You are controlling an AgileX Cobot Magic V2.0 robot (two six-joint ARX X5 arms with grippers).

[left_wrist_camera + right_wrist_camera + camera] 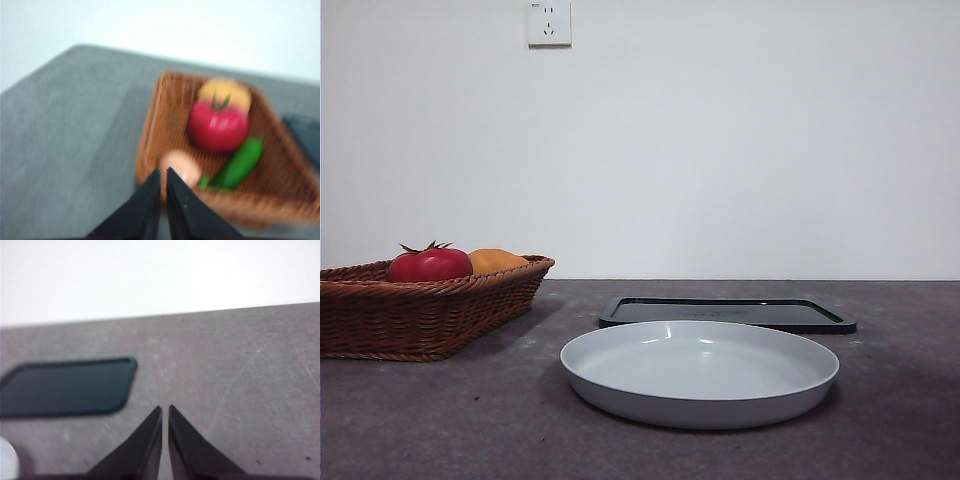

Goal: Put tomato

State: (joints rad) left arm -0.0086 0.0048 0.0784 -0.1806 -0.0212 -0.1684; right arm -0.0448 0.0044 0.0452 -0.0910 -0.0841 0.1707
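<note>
The red tomato (pixel 429 264) with a green stem lies in a brown wicker basket (pixel 420 315) at the left of the table. In the blurred left wrist view the tomato (pixel 218 125) sits in the basket (pixel 150 125) beside an orange-yellow fruit (pixel 225 90), a green pepper (pixel 239 162) and a pale egg-like thing (pixel 178 166). My left gripper (pixel 163 175) is shut and empty, above the basket's near rim, apart from the tomato. My right gripper (pixel 165 412) is shut and empty over bare table. Neither arm shows in the front view.
A grey round plate (pixel 700 372) stands front and centre. A dark flat tray (pixel 726 313) lies behind it, also in the right wrist view (pixel 65 386). The orange-yellow fruit (pixel 495 260) lies behind the tomato. A wall socket (pixel 549 22) is above.
</note>
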